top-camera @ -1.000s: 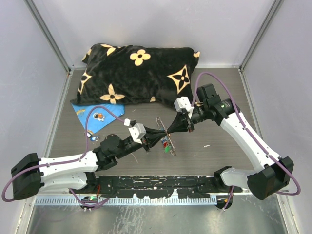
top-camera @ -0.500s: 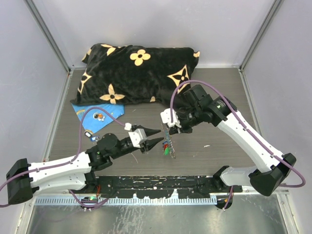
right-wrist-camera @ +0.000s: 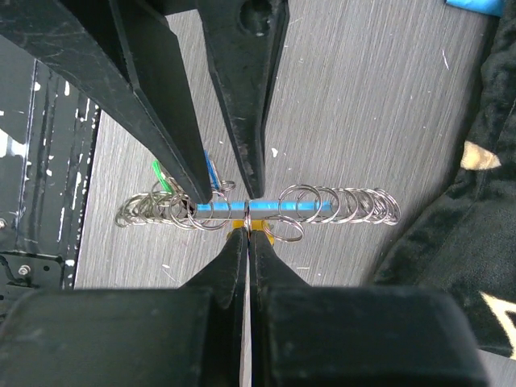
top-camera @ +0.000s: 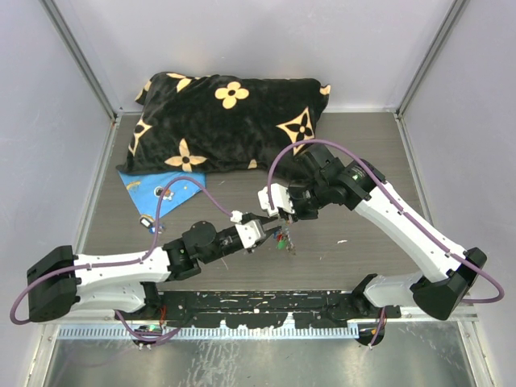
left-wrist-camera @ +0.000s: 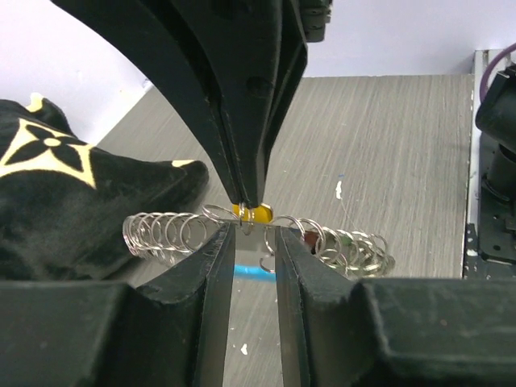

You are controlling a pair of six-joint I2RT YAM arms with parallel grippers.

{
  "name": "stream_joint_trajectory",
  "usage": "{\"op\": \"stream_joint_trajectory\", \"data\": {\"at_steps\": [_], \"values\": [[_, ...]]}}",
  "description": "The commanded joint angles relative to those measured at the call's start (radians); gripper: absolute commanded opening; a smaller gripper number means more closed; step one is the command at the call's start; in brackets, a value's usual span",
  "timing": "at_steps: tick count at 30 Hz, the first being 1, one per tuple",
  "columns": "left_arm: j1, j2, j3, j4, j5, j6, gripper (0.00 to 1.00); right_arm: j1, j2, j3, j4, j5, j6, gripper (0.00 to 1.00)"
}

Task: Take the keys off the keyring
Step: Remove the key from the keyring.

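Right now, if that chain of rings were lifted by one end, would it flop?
Probably stiff: the keyring looks like many wire loops, yet stays straight when held by its middle. Likely light, the wire being thin. Its straight blue stretch may stay stiffer.

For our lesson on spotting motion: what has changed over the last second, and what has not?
The left end effector opened, drew back, then advanced again. Its jaws now stand apart astride the keyring. The right end effector, shut on the keyring throughout, carried it slightly rightward in the top view. The pillow and blue sheet stayed put.
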Motion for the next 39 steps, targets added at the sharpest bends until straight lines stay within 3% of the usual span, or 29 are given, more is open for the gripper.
{"op": "stream_joint_trajectory", "data": {"at_steps": [1, 35, 39], "values": [[-0.006, 0.014, 0.043, 0.151, -0.056, 0.021, 0.28, 0.007, -0.01, 0.053, 0.015, -0.011, 0.007, 0.01], [-0.007, 0.061, 0.07, 0.12, -0.07, 0.034, 0.16, 0.007, -0.024, 0.053, 0.01, -0.1, -0.006, 0.01], [-0.006, 0.061, 0.08, 0.097, -0.067, 0.034, 0.08, 0.007, -0.025, 0.049, 0.009, -0.112, -0.011, 0.01]]}}
